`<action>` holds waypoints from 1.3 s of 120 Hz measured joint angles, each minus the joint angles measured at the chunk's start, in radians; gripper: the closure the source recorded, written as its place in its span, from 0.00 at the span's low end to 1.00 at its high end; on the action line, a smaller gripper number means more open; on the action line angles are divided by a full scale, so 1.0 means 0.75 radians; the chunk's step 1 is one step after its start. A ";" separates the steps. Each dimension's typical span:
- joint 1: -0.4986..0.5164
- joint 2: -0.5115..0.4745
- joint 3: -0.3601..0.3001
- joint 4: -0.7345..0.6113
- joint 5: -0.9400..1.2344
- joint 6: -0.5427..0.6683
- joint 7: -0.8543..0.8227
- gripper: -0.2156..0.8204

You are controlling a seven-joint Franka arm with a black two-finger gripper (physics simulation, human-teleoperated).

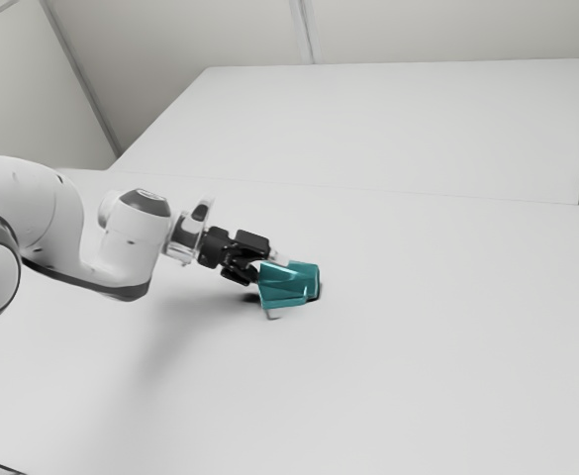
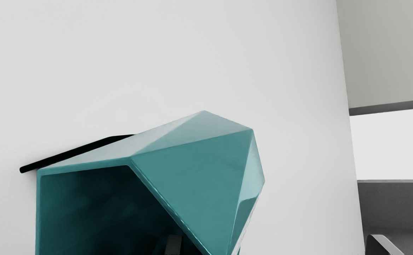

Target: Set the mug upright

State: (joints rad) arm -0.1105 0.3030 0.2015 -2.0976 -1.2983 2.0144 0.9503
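"Well, item one: the mug (image 1: 289, 285). Location?"

"On the bench (image 1: 418, 346), on its side, mouth toward my hand (image 2: 277, 244), base toward the exterior view's right. Teal, faceted, glossy."

"Hand?"

"Mine; set wide. One finger (image 2: 173, 245) within the mouth, its mate (image 2: 380, 245) outside, well apart from the wall. Nothing gripped."

"Handling properties?"

"Estimated: stiff, fairly light, hollow. Finish probably slippery; rim (image 2: 168, 209) possibly brittle, if ceramic. Flat facets should seat a pad better than a round wall would, though an edge could make it pivot."

"Recommended hold?"

"The wall just behind the rim, one pad inside, one outside, closed gently. Then mouth turned upward, base lowered flat before release."

"Handle?"

"Not identified. A black strip (image 2: 75, 152) lies alongside; handle or shadow, I cannot tell."
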 joint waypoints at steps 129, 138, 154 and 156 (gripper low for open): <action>-0.018 -0.011 -0.016 0.243 0.254 -0.006 -0.035 0.94; -0.017 -0.025 -0.015 0.277 0.370 -0.017 -0.067 0.95; -0.017 -0.046 -0.013 0.346 0.595 -0.059 -0.140 0.96; -0.017 -0.049 -0.013 0.353 0.625 -0.065 -0.151 0.96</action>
State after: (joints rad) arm -0.1229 0.2664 0.1917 -1.8326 -0.8296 1.9660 0.8368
